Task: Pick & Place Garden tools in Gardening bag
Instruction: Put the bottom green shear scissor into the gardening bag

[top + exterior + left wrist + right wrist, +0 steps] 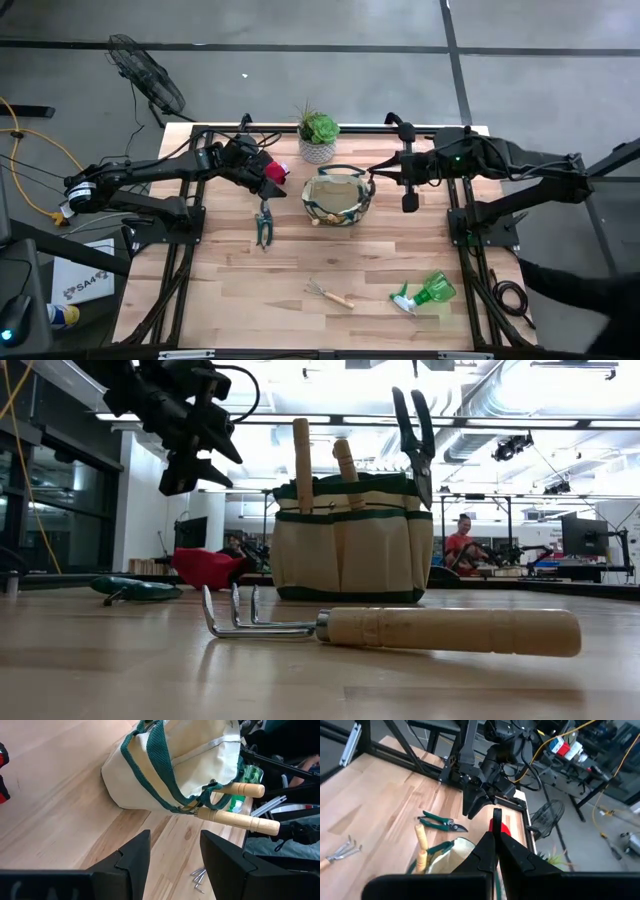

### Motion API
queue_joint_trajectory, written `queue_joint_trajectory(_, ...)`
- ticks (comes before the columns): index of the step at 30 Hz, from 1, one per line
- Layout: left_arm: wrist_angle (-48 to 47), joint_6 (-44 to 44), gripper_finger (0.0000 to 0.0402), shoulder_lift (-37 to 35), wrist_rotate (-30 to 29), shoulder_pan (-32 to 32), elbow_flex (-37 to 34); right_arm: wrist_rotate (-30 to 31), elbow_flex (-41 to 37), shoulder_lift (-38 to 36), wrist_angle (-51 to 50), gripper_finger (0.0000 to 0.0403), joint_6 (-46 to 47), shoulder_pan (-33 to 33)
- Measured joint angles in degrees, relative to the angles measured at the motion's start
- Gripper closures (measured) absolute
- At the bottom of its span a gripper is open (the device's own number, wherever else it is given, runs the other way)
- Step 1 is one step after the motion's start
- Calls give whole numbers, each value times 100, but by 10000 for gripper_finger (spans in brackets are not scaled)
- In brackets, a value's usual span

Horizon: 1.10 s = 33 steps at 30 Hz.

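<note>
Currently left gripper (268, 172) hovers above red glove (275, 172), fingers apart, empty. Right gripper (372, 172) closed well above gardening bag (338, 197), empty. Shears (264, 224), rake (329, 293), spray bottle (427, 293) on table. Risk: glove fabric slipping from partial pinch; bag tipping if released.

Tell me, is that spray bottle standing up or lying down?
Lying down: the green spray bottle rests on its side on the table.
</note>
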Motion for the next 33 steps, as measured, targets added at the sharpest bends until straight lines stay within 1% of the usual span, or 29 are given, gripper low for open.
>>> queue_joint_trajectory(12,0,-1,233,0,-376,0,-1,50,0,0,-2,399,-1045,-7)
queue_joint_trajectory(18,0,-6,233,0,-442,0,0,202,-23,0,8,399,-1482,-19)
queue_joint_trajectory(25,2,-83,233,0,-496,0,0,178,-175,0,7,399,-1565,-295)
queue_joint_trajectory(33,4,-127,233,0,-632,0,0,77,-243,2,84,399,-1688,-422)
